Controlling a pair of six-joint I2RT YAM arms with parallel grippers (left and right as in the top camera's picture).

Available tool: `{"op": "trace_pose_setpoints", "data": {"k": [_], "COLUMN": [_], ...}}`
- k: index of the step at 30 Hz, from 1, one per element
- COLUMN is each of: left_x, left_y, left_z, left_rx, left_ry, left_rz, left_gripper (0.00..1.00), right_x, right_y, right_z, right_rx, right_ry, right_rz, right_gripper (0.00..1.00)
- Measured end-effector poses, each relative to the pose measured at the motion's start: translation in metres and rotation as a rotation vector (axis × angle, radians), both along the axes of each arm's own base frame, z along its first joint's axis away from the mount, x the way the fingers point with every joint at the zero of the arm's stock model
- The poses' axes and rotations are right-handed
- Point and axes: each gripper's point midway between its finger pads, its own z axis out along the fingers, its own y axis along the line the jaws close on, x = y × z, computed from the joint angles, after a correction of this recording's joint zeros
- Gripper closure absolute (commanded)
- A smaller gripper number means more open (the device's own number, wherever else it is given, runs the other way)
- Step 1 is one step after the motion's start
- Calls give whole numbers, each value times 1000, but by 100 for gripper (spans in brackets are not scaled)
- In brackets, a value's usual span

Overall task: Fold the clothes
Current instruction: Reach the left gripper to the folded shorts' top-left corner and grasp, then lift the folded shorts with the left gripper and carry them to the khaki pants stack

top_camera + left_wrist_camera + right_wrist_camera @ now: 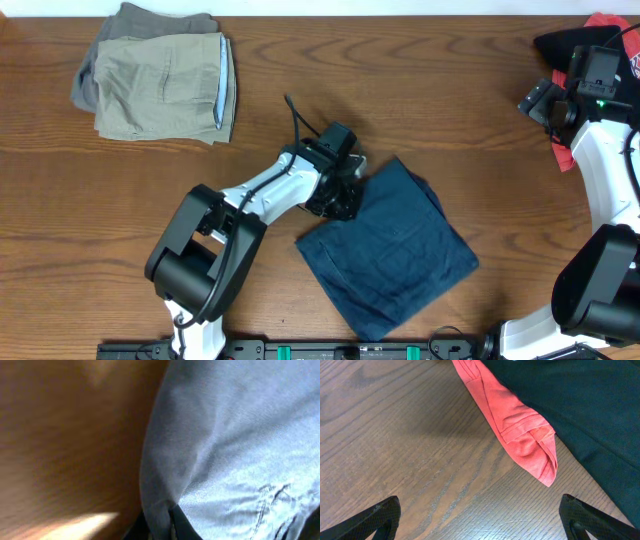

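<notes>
Pinched in left claw (pixel 340 200): edge of smooth navy shorts (pixel 400 255), folded roughly square. Right claw (pixel 480 520) spread wide over grained wooden worktop (pixel 395 435), creased red cloth (pixel 515 430) just ahead.

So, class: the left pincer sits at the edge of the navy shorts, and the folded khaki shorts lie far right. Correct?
No. The overhead view shows the folded khaki shorts far left; the left pincer does sit at the edge of the navy shorts.
</notes>
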Motion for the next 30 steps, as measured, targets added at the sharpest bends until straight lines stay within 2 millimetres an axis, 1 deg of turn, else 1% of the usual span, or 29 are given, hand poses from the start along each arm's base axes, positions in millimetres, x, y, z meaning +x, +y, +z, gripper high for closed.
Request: {"op": "trace_pose_setpoints", "data": {"k": [2,5,8,11,14,17,20,26,28,30], "left_x": [11,31,56,80,94,100,102,96,97,104], "left_y": [10,35,70,113,152,177,190,197,200,201], "left_z": [-1,-2,-3,-3,-3,-4,-4,-1,3,12], "left_rx": [16,46,83,114,133,145,153,198,214,221], "left_ry": [-3,-8,-19,-27,-26,-22,-19,-9,-11,-33], "left_rz": [59,172,313,463,580,652,678,647,635,618], "left_gripper": [94,94,94,94,94,94,94,94,94,94], "right_x": [0,0,0,0,0,0,0,0,0,0], "right_y": [0,0,0,0,0,0,0,0,0,0], "right_z": [0,0,0,0,0,0,0,0,0,0], "right_rx": [0,0,0,0,0,0,0,0,0,0], "right_ry": [0,0,0,0,0,0,0,0,0,0], "right_rz": [0,0,0,0,0,0,0,0,0,0], "right_gripper": [1,1,1,1,1,1,1,1,1,1]}}
